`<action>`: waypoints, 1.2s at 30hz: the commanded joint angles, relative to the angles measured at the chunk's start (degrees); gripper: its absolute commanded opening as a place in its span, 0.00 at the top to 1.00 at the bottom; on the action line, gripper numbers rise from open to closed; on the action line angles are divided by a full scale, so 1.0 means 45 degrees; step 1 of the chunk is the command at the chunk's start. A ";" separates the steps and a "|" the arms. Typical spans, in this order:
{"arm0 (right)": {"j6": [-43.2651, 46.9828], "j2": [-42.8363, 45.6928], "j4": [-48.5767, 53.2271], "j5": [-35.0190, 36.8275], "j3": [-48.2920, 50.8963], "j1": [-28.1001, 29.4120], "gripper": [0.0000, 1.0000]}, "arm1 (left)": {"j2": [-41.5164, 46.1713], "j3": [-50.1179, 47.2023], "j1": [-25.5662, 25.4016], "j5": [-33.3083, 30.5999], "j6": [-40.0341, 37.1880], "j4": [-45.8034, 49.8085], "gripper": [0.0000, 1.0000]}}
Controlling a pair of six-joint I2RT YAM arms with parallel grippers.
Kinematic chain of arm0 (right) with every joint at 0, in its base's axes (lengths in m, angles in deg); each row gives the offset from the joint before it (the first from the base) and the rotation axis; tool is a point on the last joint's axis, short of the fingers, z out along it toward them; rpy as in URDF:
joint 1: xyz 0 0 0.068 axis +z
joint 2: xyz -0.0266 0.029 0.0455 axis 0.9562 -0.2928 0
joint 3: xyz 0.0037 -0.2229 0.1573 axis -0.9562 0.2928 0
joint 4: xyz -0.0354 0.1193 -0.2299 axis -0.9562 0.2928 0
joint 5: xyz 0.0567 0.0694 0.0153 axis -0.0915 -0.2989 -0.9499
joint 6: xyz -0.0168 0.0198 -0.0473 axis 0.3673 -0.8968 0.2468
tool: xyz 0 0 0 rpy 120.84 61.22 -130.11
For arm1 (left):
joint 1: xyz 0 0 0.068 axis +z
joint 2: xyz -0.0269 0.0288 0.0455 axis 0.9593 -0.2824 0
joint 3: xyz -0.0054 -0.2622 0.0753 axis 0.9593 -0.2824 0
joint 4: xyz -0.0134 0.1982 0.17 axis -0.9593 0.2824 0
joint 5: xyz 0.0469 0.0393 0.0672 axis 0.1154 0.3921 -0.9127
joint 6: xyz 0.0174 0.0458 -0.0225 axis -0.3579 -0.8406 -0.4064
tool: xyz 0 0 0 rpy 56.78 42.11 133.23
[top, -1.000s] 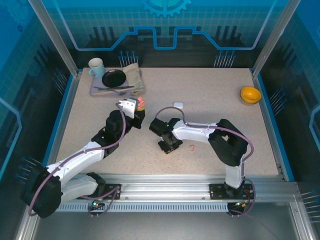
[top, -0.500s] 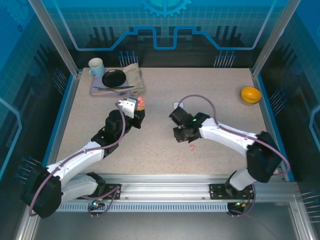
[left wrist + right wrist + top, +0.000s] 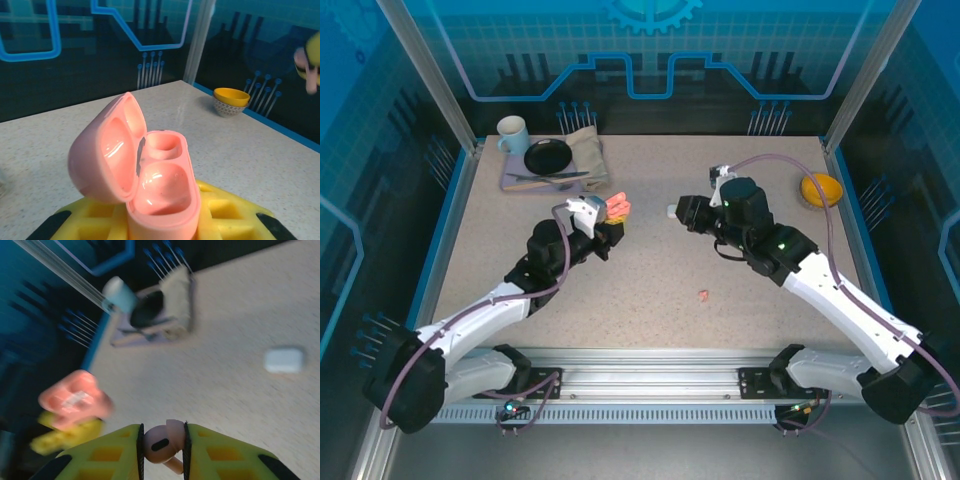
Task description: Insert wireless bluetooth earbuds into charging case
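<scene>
From above, the left fingers point(image 3: 610, 226) are clamped on the pink charging case point(image 3: 618, 208), held above the worktop point(image 3: 650, 270) left of centre with its opened end pointing towards the far right. The right fingers point(image 3: 686, 212) hang just beside a white case point(image 3: 672, 210) lying on the worktop, and from here I cannot tell what is between them. A loose pink earbud point(image 3: 704, 295) lies well nearer the arm bases, too small to tell which way it points. A yellow bowl point(image 3: 820, 188) sits at the far right, and a mug point(image 3: 512, 135), a black plate point(image 3: 548, 156) and a folded cloth point(image 3: 588, 150) sit at the far left. In the left wrist view, the pink case stands upright between the two yellow fingers, its lid swung open to the left and its two glossy wells facing up, one behind the other. The bowl stands beyond it on the right. In the right wrist view, the yellow fingers are closed on a held pink earbud point(image 3: 162, 442). Its rounded head sits between them with a dark oval facing the camera, and its stem slants down and to the right, so its long axis runs diagonally. The white case lies flat at the right with its long side across the view, and the pink case is a blur at the left.
</scene>
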 commanded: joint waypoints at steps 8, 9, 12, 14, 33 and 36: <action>-0.2538 -0.0649 -0.6297 -0.1151 0.0378 -0.0086 0.73 | -0.1581 0.2221 -0.1102 0.0605 -0.1315 -0.0837 1.00; -0.2717 -0.0751 -0.6703 -0.1235 0.0470 -0.0083 0.73 | -0.1726 0.2310 -0.1190 0.0485 -0.1355 -0.0993 1.00; -0.3276 -0.1084 -0.7209 -0.1371 0.0659 -0.0006 0.73 | -0.2132 0.2679 -0.1370 0.0180 -0.1484 -0.1300 1.00; -0.3356 -0.1177 -0.7764 -0.1277 0.0804 0.0193 0.73 | -0.2356 0.2888 -0.1472 -0.0170 -0.1646 -0.1434 1.00; -0.3063 -0.0874 -0.7580 -0.0366 0.1858 0.1095 0.73 | -0.2988 0.3486 -0.1523 -0.0673 -0.1766 -0.1807 1.00; -0.3048 -0.0972 -0.7555 -0.0354 0.1877 0.1108 0.73 | -0.2920 0.3510 -0.1534 -0.0634 -0.1757 -0.1752 1.00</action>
